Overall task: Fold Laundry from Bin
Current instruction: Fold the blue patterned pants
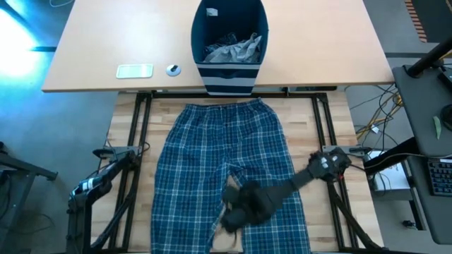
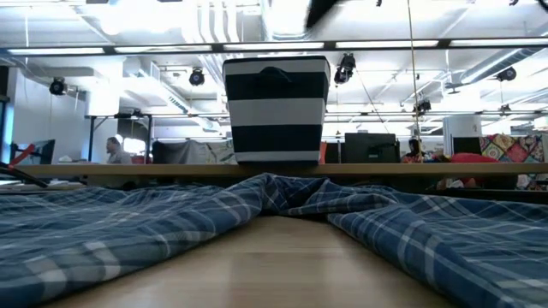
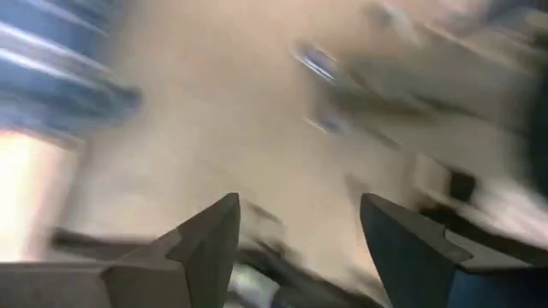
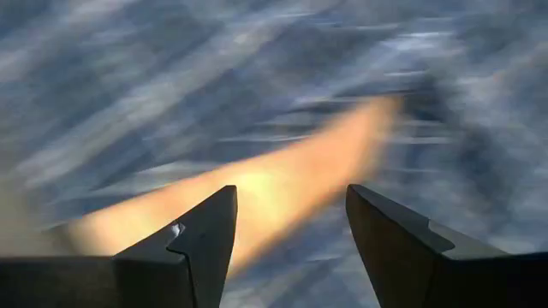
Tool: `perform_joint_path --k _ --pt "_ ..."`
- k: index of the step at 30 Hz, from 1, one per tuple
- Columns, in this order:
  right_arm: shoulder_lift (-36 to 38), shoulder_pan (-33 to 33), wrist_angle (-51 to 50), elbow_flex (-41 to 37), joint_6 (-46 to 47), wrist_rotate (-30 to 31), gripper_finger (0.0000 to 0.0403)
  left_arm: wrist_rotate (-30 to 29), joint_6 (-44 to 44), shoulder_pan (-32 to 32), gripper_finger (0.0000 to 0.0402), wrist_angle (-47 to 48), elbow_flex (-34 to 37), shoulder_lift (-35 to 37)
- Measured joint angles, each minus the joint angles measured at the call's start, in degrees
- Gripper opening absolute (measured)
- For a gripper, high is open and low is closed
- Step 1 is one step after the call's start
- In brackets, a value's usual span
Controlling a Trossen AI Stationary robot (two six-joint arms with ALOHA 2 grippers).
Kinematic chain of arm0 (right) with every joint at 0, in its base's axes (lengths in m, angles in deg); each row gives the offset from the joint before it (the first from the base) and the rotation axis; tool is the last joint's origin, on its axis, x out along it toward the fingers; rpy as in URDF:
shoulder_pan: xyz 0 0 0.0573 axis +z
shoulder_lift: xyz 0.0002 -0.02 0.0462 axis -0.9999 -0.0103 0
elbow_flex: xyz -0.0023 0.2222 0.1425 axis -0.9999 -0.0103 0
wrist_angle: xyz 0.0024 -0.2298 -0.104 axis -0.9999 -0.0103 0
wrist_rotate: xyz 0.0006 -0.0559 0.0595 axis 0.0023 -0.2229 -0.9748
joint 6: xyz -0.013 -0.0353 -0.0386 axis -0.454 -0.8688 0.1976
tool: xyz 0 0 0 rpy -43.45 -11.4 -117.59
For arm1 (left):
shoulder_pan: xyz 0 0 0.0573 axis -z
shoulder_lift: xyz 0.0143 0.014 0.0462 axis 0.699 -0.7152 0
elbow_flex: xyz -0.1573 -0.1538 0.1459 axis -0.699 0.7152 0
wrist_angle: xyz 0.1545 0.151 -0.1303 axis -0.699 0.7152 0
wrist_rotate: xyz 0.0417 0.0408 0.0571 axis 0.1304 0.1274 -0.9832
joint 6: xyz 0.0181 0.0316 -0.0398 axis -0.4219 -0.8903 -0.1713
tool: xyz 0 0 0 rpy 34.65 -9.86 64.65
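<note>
I am holding my right gripper (image 1: pixel 229 212) over the plaid trousers (image 1: pixel 226 152), just above the gap between the two legs near the table's (image 1: pixel 318 141) front edge. Its fingers (image 4: pixel 201 244) are standing wide apart with nothing between them. The trousers are lying spread flat on the wooden top, waistband toward the striped bin (image 1: pixel 229 42), which is sitting on the desk (image 1: pixel 92 42) behind with grey laundry (image 1: pixel 236 48) inside. My left gripper (image 3: pixel 295 248) is in motion off the table's left side, also open and empty.

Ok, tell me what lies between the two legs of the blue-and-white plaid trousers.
In the low view, bare wooden table between the plaid trousers' legs. From above, the open right gripper hovers over that gap.
</note>
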Motion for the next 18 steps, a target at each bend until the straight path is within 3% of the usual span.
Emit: perform_joint_path --k 3,9,14,18 --pt "0.1 -4.5 -3.3 -1.6 -2.9 -1.3 0.0215 -7.7 -2.9 -3.5 0.0221 13.3 0.0 1.3" --pt "0.1 -11.9 2.5 -9.2 -12.8 -7.8 0.0215 -17.3 -13.0 -13.7 0.0205 13.6 8.3 5.2" --pt "3.4 -16.5 4.0 -20.2 -20.3 -7.9 0.0215 -16.5 -13.4 -20.1 0.0197 13.2 27.4 13.8" --pt "12.1 -19.3 14.4 -35.0 -25.1 -8.1 0.0215 -16.0 -8.7 -24.8 0.0194 10.6 46.7 26.0"
